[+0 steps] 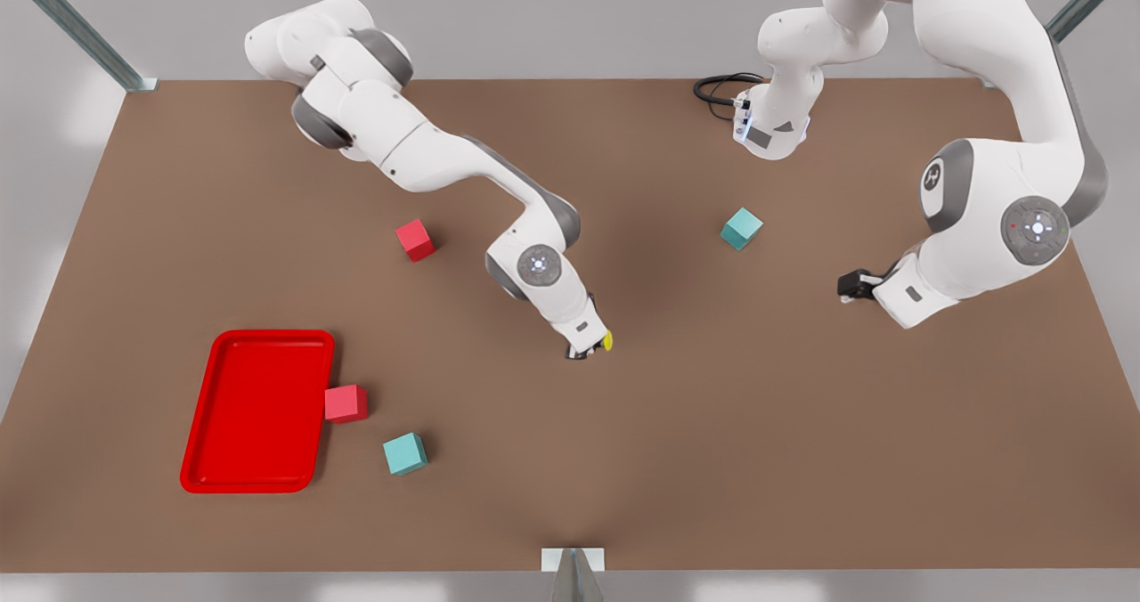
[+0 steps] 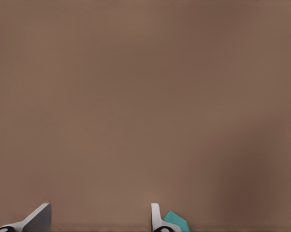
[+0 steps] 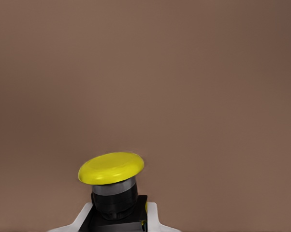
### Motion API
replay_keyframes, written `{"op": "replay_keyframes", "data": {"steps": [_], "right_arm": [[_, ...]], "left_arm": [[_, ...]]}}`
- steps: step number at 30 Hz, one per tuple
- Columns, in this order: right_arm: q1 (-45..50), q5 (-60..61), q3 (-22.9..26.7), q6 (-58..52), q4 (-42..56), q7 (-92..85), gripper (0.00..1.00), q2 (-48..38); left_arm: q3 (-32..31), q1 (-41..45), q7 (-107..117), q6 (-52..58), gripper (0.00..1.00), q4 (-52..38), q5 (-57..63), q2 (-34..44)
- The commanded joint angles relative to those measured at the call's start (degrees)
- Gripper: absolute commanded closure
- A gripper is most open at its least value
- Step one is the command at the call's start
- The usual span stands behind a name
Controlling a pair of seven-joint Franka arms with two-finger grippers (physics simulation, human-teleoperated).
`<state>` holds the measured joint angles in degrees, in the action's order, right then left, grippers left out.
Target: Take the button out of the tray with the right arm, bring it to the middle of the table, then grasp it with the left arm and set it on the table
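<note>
Four loose cubes: red cube [image 1: 415, 239] at 10 o'clock, teal cube [image 1: 741, 228] at 1, second red cube [image 1: 346, 403] and second teal cube [image 1: 405, 454] at 8.

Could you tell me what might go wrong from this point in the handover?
The right gripper holds the button only by its dark body, so it could slip when the other arm grabs it. The left gripper has little besides the yellow cap to take, so fingers may collide over the table.

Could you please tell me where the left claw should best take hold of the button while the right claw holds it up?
Probably around the grey neck just under the yellow cap of the button, coming from the cap end. The right claw is shut on the dark body, so only the neck and cap stay free. The left claw waits open.
</note>
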<state>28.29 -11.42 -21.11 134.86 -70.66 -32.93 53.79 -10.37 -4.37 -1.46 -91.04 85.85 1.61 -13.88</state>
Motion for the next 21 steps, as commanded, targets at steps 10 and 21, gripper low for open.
{"op": "replay_keyframes", "data": {"steps": [10, 21], "right_arm": [[-11.1, -3.0, 0.4, -15.1, -3.3, -14.9, 0.0, -13.5], [-40.9, 8.3, 1.6, -35.9, -10.6, 28.3, 0.0, -38.7]], "left_arm": [[-9.5, 2.8, 103.7, -11.2, 0.0, -7.2, -1.8, -17.7], [-9.3, 27.1, 148.0, -12.9, 0.0, -16.6, 14.8, -29.9]]}}
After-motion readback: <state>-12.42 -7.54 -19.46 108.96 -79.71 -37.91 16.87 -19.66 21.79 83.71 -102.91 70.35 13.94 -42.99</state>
